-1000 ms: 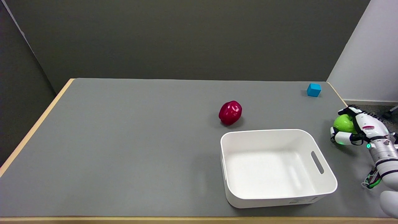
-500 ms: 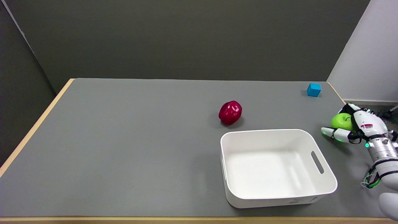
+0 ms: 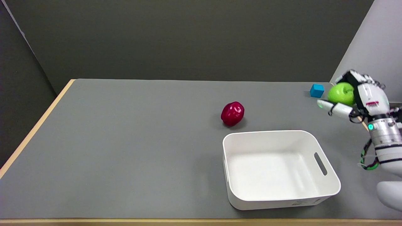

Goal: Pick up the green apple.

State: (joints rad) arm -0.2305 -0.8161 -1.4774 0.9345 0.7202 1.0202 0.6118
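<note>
Green apple [image 3: 341, 93] sits gripped in the right hand's [image 3: 361, 94] fingers [image 3: 333, 107] above the table [image 3: 125, 141].

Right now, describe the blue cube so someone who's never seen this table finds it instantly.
Start at the grey table and go to its far right corner, well beyond the white bin. The blue cube sits there, just left of the green apple held up by the right hand. It is the only small, sharp-edged blue thing.

Right hand [image 3: 361, 95] raised green apple [image 3: 341, 93] off table — now airborne.
</note>
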